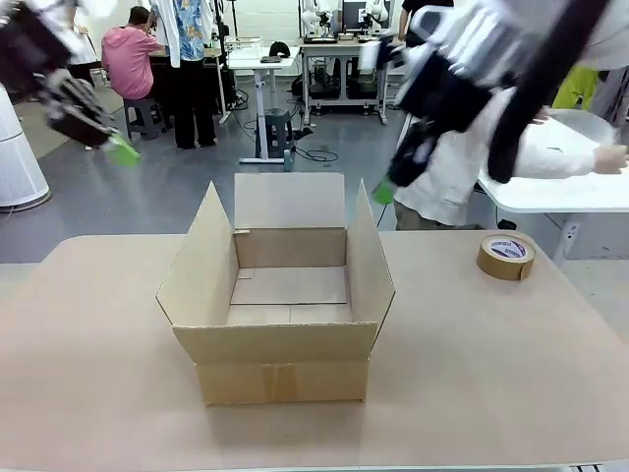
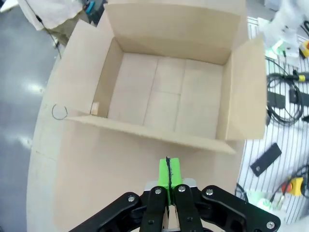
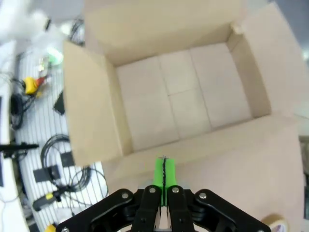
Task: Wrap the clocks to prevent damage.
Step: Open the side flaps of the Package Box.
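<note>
Pressing its green pads flat together with nothing pinched between them, the left gripper (image 2: 168, 174) hangs in the air over the table (image 1: 88, 374), just outside the left side of the box (image 1: 285, 379); in the front view it shows blurred, high at the left and well above the tabletop. Its wrist view looks down past the closed fingertips onto the box's left flap and into the box. The right gripper (image 3: 164, 171) is likewise clamped shut on nothing, pads touching along a thin dark seam, and hangs high on the box's right side, its green tip above that side's flap in the front view. The box stands in the middle of the table, mouth up, all four flaps open: the side flaps lean outward, the far flap stands upright, and the near flap slants up and outward from the front wall. Its floor shows as bare cardboard panels. A tape roll (image 1: 506, 257) lies flat on the table to the right of the box, well apart from it, near the far edge. Beyond the table, a person in a white top leans one hand (image 1: 611, 157) on another, white table.
</note>
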Tool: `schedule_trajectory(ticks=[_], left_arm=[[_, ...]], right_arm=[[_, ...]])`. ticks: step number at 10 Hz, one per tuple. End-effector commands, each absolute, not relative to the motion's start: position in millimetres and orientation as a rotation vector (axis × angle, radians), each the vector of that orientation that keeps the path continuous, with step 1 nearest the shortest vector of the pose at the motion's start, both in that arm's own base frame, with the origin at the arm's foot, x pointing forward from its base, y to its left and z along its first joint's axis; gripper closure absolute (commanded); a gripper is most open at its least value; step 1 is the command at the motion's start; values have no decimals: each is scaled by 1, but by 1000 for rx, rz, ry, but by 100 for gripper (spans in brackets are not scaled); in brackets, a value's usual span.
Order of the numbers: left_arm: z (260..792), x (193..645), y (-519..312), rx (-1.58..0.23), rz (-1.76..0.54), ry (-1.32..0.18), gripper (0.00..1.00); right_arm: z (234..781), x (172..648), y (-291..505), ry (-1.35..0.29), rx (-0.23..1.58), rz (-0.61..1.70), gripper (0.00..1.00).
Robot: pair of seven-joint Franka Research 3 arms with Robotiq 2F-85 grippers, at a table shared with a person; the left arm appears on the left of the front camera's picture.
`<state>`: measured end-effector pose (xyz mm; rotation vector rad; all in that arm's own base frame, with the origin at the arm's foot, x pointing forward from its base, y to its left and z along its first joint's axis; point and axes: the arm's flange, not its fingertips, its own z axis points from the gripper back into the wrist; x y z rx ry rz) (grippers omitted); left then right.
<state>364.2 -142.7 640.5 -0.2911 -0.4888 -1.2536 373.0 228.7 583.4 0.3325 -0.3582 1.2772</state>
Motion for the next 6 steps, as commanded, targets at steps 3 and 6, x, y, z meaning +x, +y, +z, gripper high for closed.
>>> schedule_trajectory(ticks=[3,6], left_arm=[[535,419,-218,-174,-1059,-323,99],[482,437,-226,-131,-936,-265,99]], right_arm=[[527,406,268,-276,219,1035,99],[487,418,258,-227,87,921,99]])
